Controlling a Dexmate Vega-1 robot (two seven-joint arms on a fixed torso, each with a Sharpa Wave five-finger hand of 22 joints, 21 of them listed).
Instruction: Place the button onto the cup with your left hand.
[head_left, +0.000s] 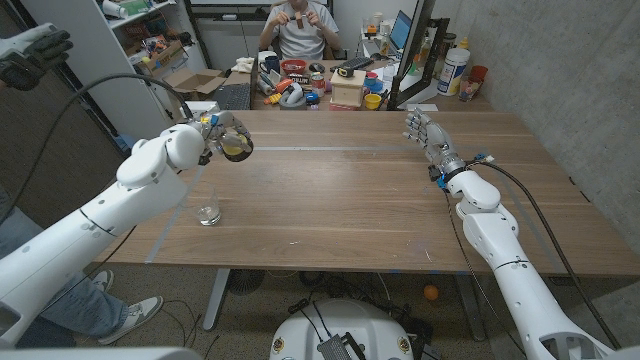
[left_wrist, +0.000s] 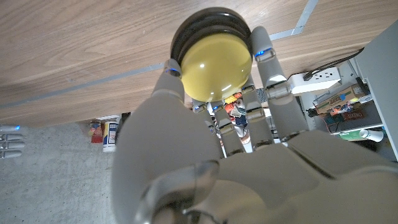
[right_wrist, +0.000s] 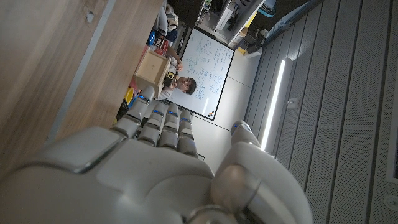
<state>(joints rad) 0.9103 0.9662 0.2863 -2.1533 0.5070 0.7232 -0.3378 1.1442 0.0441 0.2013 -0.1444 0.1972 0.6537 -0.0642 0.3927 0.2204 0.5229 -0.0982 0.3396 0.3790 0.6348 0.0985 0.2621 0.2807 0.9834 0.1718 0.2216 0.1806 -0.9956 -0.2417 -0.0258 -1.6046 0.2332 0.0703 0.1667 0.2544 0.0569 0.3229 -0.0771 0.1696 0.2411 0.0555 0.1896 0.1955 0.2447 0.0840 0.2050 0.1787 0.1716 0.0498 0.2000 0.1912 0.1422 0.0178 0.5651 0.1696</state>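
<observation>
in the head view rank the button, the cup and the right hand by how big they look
1. right hand
2. button, held in the left hand
3. cup

The button and the cup look close in size, and the cup's clear glass makes its outline hard to judge.

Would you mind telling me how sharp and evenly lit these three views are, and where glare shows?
Head view: sharp, even light, the clear cup faint against the table. Left wrist view: the left hand looms soft, the yellow button carries bright glints. Right wrist view: the right hand blurs close up; a ceiling light strip glares.
</observation>
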